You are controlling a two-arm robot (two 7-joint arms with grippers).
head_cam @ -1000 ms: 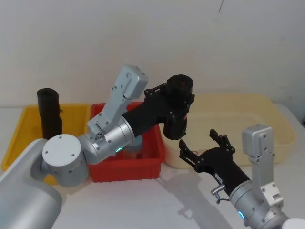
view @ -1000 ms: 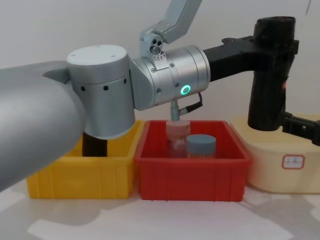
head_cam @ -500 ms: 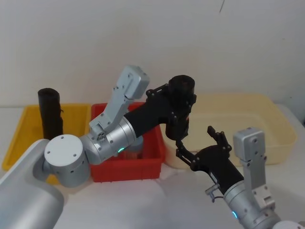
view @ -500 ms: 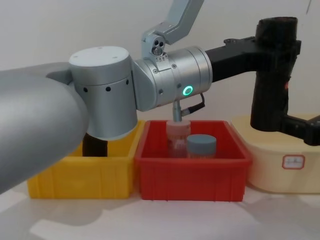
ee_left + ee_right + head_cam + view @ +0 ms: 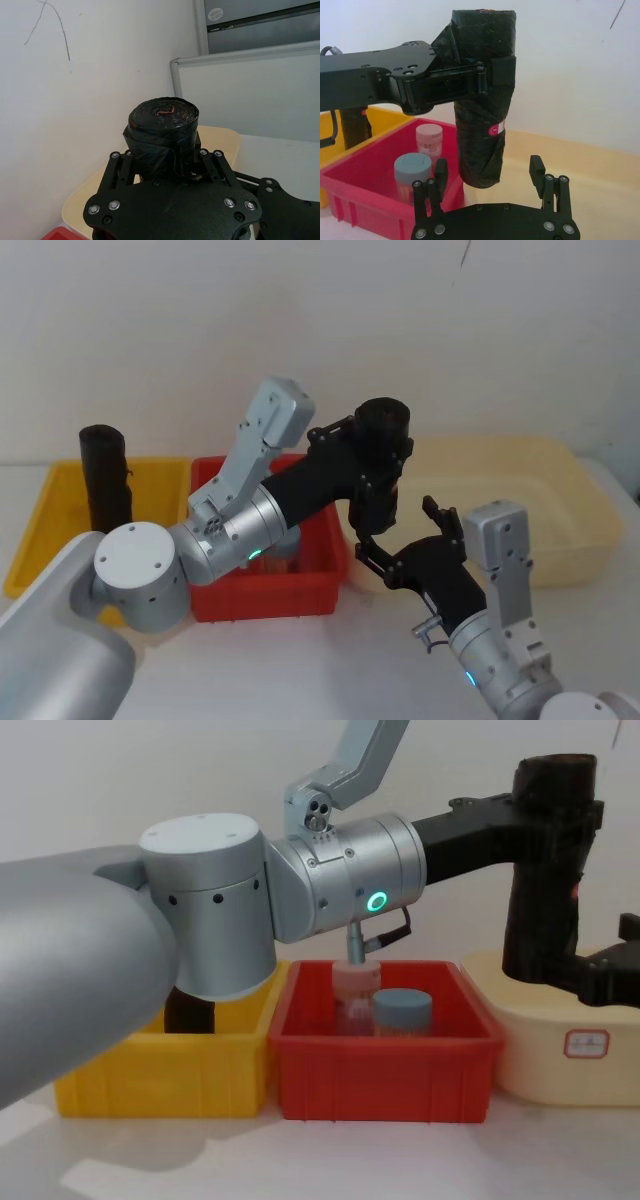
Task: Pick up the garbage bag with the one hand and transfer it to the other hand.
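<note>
Black garbage bag [image 5: 541,910] roll upright, midair, in L hand [image 5: 552,815].

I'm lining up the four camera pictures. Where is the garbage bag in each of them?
Head view: garbage bag upright at centre, clamped in the left gripper.
Left wrist view: garbage bag in the middle, rolled end toward the camera.
Right wrist view: garbage bag in the middle, near the open right gripper.
Chest view: garbage bag upright, upper right.
Shared landmark: the red bin, lower than the bag.

Head looks down, chest level across red bin [image 5: 385,1070]; wrist views close, share garbage bag [image 5: 477,115]
</note>
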